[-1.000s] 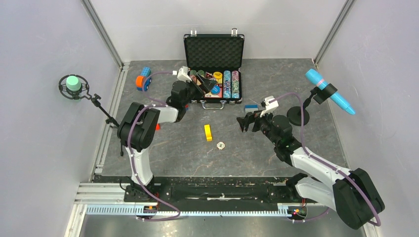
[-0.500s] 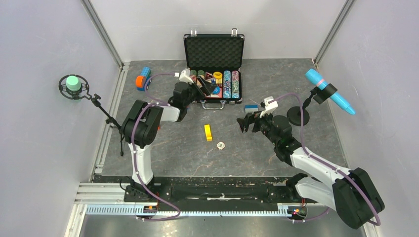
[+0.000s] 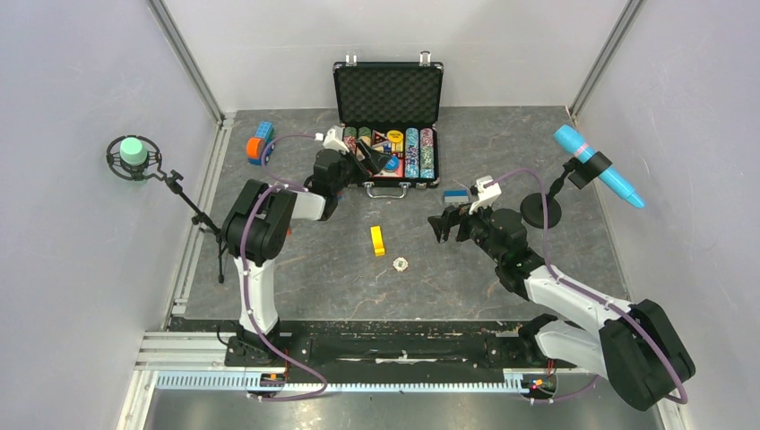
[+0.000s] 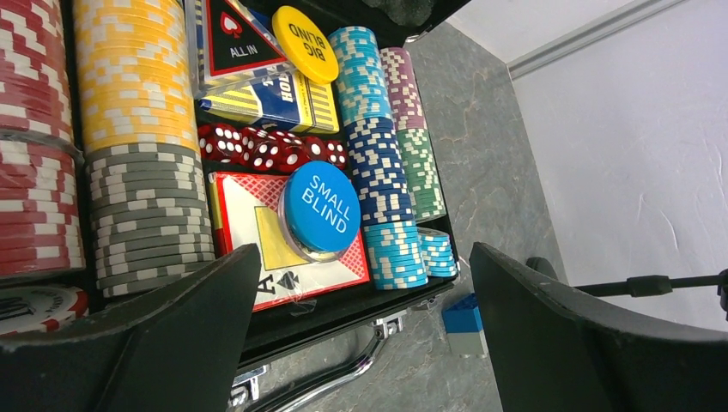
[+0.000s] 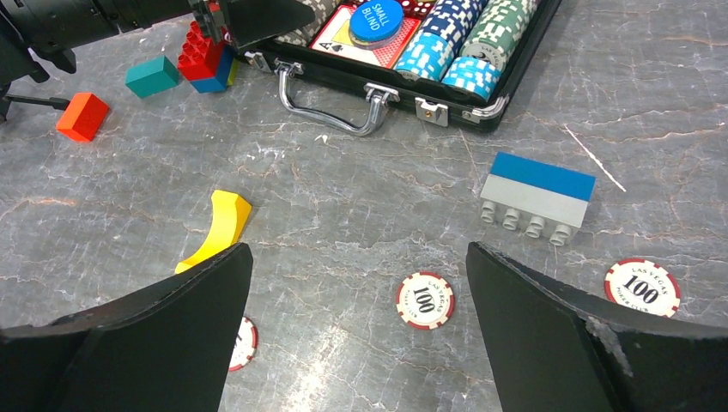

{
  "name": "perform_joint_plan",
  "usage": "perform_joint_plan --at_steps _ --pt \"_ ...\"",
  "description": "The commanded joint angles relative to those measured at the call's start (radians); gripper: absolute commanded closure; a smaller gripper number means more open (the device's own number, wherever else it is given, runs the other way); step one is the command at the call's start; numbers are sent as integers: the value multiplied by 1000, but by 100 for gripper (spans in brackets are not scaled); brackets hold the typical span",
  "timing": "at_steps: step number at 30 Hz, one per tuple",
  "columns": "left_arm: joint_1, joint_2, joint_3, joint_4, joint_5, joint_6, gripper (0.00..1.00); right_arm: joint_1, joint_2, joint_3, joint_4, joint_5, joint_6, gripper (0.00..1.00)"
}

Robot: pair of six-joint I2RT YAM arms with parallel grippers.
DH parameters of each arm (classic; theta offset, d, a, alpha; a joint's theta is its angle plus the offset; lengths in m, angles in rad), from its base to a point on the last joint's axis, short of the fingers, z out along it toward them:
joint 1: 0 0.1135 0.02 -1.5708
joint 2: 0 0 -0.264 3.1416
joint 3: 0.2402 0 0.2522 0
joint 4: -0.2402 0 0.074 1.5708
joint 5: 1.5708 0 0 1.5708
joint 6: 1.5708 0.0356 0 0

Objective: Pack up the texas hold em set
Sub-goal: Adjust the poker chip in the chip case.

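The black briefcase (image 3: 387, 93) lies open at the back, grey foam in its lid, rows of coloured chips (image 4: 142, 77) in its base. In the left wrist view a blue "small blind" button (image 4: 320, 210) rests on a card deck, above the silver handle (image 4: 330, 384). My left gripper (image 3: 376, 159) is open and empty over the case's front edge (image 4: 365, 253). My right gripper (image 3: 441, 224) is open and empty above the table (image 5: 358, 257). Three pale red-edged "100" chips lie below it: one (image 5: 425, 300) between the fingers, one (image 5: 642, 287) right, one (image 5: 244, 342) half hidden. One chip (image 3: 401, 264) shows from above.
A curved yellow block (image 3: 377, 240) lies mid-table. A blue and grey brick (image 5: 536, 197) sits right of the case handle. Red, blue, teal and orange bricks (image 3: 260, 143) lie left of the case. A microphone stand (image 3: 541, 210) stands at the right, another (image 3: 134, 157) at the left.
My left gripper has moved slightly further over the case's front. My right gripper has shifted slightly down. Nothing was picked up or let go.
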Motion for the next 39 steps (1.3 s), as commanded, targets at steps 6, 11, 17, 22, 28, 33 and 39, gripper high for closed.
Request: perform_joint_plan --at_steps 6,11,17,22,28,33,39 --pt "21 20 17 -8 -50 70 2 -1 16 8 26 -17 -19 2" --pt "23 2 35 -14 -17 75 2 -1 16 33 10 -12 -43 2" --pt "22 -51 85 -66 36 88 1 -1 21 110 -81 40 -69 2" --pt "22 -112 79 -66 81 63 1 -1 16 204 -214 153 -65 2" --pt "21 -222 50 -142 55 32 1 -2 -18 262 -294 140 -105 2" --pt "20 -346 73 -403 -25 38 1 -4 -10 255 -328 206 -86 2" --pt "20 -490 136 -815 -137 91 0 -10 115 395 -562 362 -32 2"
